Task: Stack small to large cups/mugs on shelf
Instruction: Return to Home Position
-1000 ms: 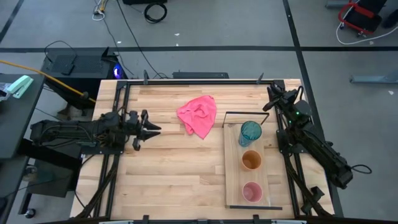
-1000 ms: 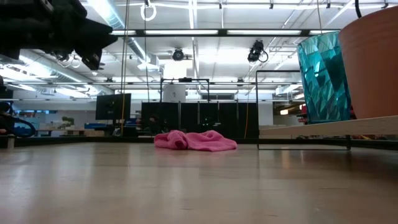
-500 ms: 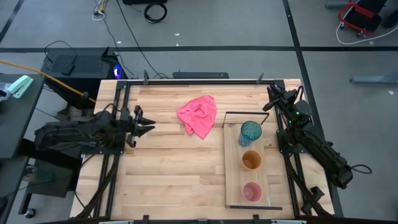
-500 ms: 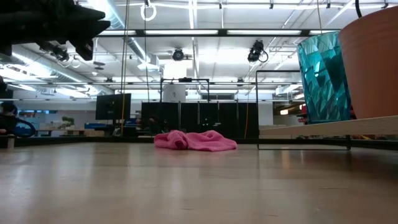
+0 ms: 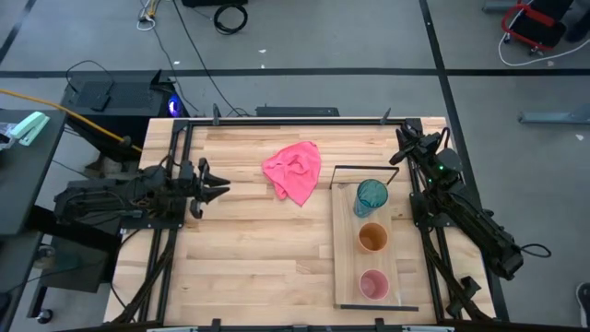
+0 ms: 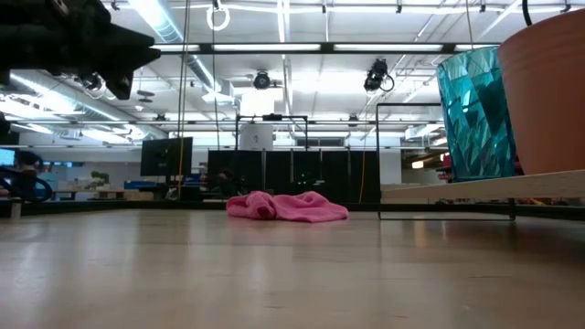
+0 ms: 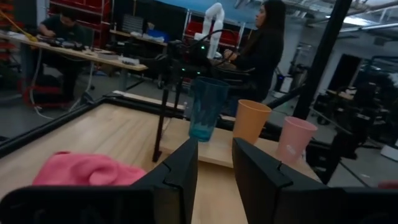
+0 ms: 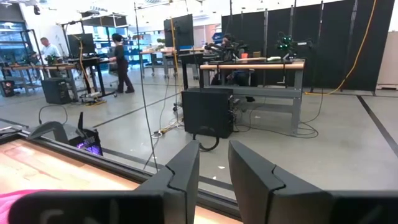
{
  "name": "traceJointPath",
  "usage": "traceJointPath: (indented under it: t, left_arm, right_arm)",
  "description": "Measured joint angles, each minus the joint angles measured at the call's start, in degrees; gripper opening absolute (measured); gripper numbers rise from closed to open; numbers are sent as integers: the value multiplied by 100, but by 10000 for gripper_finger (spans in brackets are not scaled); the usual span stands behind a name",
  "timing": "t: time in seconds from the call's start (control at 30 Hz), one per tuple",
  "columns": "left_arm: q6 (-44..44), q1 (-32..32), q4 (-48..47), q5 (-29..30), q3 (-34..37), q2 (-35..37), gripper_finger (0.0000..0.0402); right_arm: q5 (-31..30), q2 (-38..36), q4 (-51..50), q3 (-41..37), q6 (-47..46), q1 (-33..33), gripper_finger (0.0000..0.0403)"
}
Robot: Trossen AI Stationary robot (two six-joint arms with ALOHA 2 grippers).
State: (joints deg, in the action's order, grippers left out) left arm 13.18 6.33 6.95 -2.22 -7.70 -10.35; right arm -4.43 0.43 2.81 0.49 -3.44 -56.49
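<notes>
Three cups stand upright on their bases in a row on the light-wood shelf (image 5: 346, 263) at the table's right: teal-blue (image 5: 371, 195) farthest, orange-brown (image 5: 372, 238) in the middle, pink (image 5: 373, 284) nearest. They also show in the left wrist view: teal (image 7: 205, 109), orange (image 7: 250, 121), pink (image 7: 295, 140). My left gripper (image 5: 219, 189) is open and empty above the table's left side, pointing toward the cups. My right gripper (image 5: 402, 138) is open and empty over the far right corner, pointing away from the table.
A crumpled pink cloth (image 5: 295, 171) lies on the tabletop between my left gripper and the shelf. A thin black wire frame (image 5: 364, 168) stands at the shelf's far end, beside the teal cup. People sit and stand in the room beyond the table.
My left gripper has drawn back a little toward the table's left edge and risen slightly, and is still moving slowly. The cups and the cloth have not moved.
</notes>
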Motion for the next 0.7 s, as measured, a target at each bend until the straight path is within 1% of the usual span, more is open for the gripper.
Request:
traceJointPath:
  t: [0.17, 0.47, 0.7]
  left_arm:
    - [-86, 0, -9, 225, 0, 0, 107]
    - [-369, 0, -14, 230, 0, -13, 107]
    - [-336, 0, -16, 228, 0, -15, 107]
  right_arm:
    - [0, 1, 2, 0, 0, 0, 94]
    - [0, 2, 2, 0, 0, 0, 94]
    - [0, 1, 2, 0, 0, 0, 94]
